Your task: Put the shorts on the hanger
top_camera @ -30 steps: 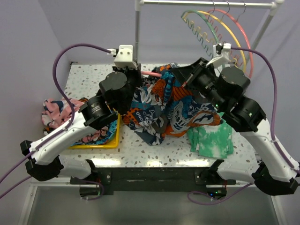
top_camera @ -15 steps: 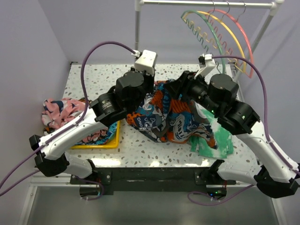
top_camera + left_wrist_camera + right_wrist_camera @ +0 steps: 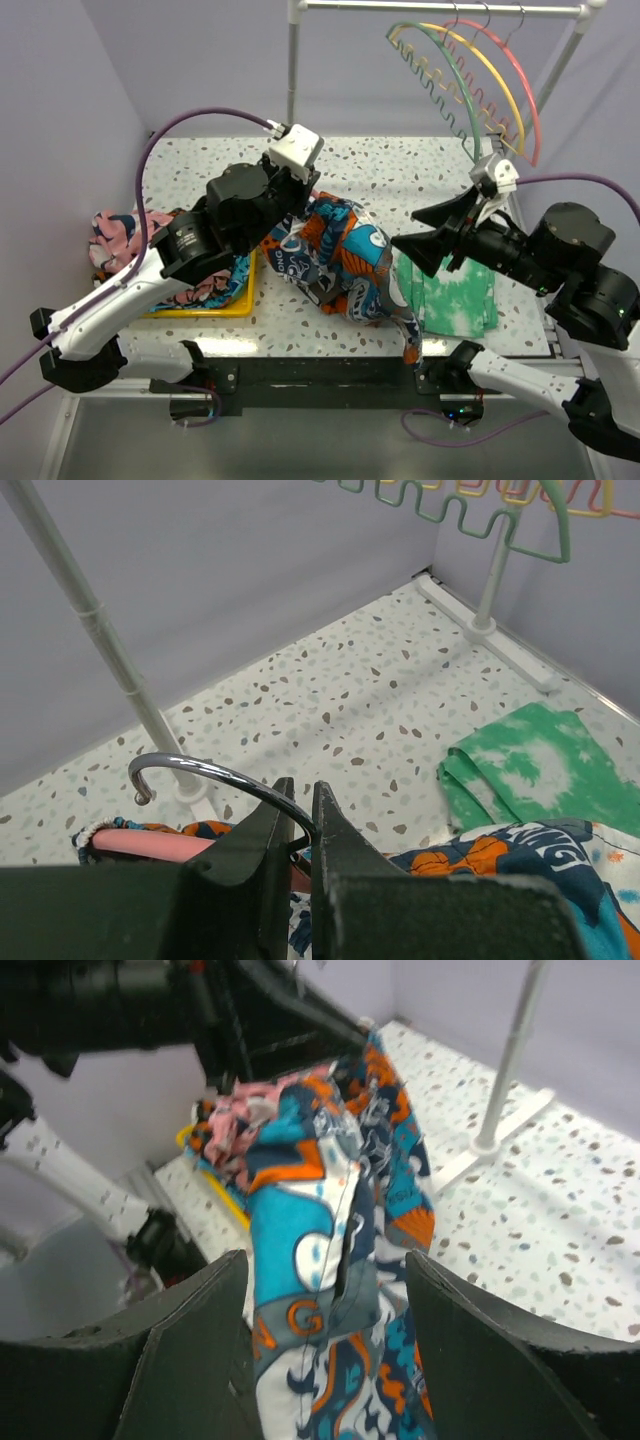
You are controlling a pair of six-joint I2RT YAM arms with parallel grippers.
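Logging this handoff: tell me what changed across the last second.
The right tool opened, let go of the shorts and pulled back to the right. The shorts swung left and sagged, uncovering the green tie-dye cloth. The left tool shifted slightly but stays shut on the hook of the coral-pink hanger. The hangers on the rack and the pink-and-navy garment in the yellow tray are unchanged.
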